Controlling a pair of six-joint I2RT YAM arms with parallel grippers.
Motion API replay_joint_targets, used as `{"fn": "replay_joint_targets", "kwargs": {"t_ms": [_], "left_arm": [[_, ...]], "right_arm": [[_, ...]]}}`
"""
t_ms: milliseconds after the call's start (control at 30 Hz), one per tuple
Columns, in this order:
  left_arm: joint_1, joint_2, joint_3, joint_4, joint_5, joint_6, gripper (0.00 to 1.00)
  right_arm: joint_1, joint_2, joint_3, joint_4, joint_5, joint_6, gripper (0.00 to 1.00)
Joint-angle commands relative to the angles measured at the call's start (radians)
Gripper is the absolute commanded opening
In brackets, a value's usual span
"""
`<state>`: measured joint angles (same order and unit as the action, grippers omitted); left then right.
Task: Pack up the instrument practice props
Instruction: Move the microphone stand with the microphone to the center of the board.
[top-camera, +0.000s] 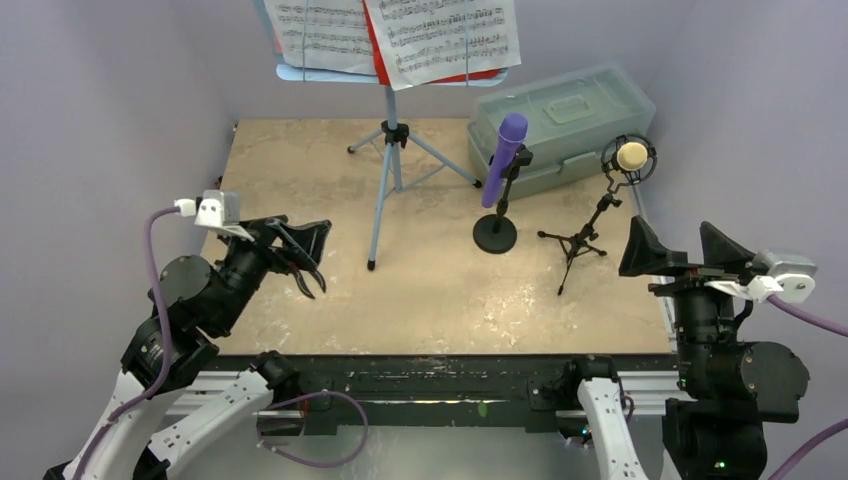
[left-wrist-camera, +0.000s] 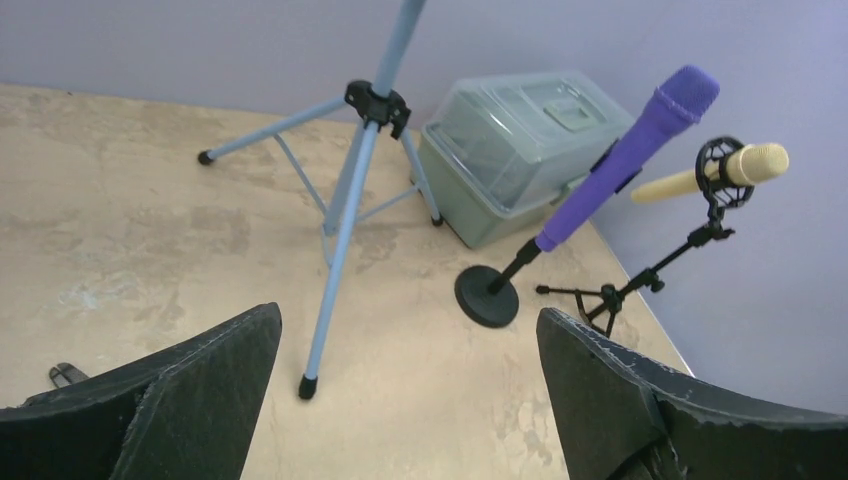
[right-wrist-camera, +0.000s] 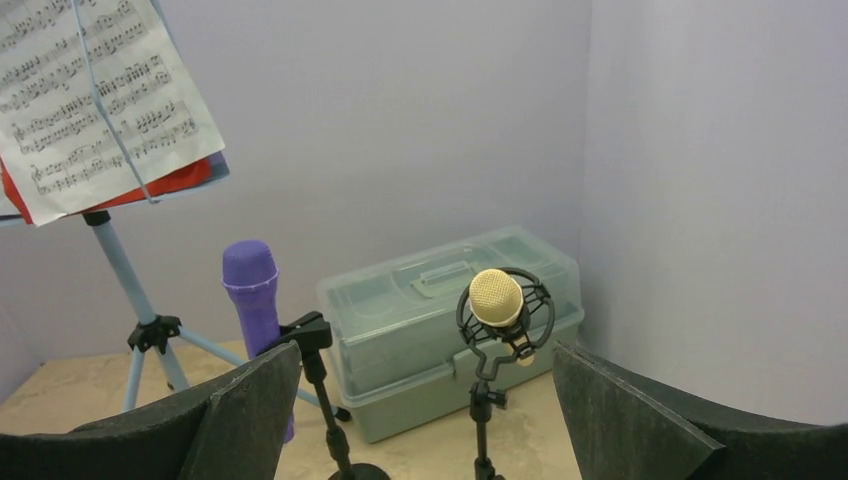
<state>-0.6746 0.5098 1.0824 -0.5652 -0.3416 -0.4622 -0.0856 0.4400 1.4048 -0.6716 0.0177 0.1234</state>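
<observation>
As the right claw (top-camera: 680, 245) gapes, the tan microphone (top-camera: 632, 156) stands beyond

Purple microphone (top-camera: 505, 157) apparently clipped in holder (top-camera: 495, 235)

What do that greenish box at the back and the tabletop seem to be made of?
The box looks like translucent plastic, lightly glossy: its lid and walls let light show through. The tabletop looks like matte beige stone-patterned laminate or tile, mottled and veined; which, I cannot tell.
</observation>
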Motion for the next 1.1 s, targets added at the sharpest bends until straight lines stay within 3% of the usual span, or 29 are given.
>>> {"fn": "replay_joint_targets", "kwargs": {"t_ms": [0,167,267,367,467,567,733,900,1067], "left_arm": [[0.001,0.003,-0.037,0.073,0.144,-0.04,1.0],[0.001,-0.038,-0.135,0.177,0.191,-0.105,1.0],[0.001,-0.053,-0.207,0.255,0.228,-0.134,1.0],[0.001,-0.024,-0.252,0.322,0.283,-0.14,1.0],[0.001,0.05,-0.257,0.379,0.334,-0.129,0.99],[0.001,0.149,-0.235,0.435,0.421,-0.09,0.99],[-0.001,0.285,-0.26,0.671,0.525,-0.032,0.99],[-0.014,0.394,-0.343,0.956,0.512,0.046,0.99],[-0.062,0.548,-0.37,1.19,0.557,0.225,0.99]], "right_arm": [[-0.002,0.018,-0.017,-0.005,0.05,-0.007,0.99],[-0.002,0.013,-0.049,0.016,-0.005,-0.102,0.99],[-0.002,0.02,-0.055,-0.009,-0.177,-0.23,0.99],[-0.002,0.107,-0.002,-0.143,-0.368,-0.348,0.99],[-0.002,0.19,0.045,-0.273,-0.506,-0.477,0.99],[-0.002,0.188,0.02,-0.266,-0.636,-0.516,0.99],[-0.002,0.189,-0.043,-0.227,-0.806,-0.513,0.99],[-0.007,0.173,-0.182,-0.152,-0.978,-0.468,0.99],[-0.013,0.154,-0.306,-0.252,-1.174,-0.694,0.99]]}}
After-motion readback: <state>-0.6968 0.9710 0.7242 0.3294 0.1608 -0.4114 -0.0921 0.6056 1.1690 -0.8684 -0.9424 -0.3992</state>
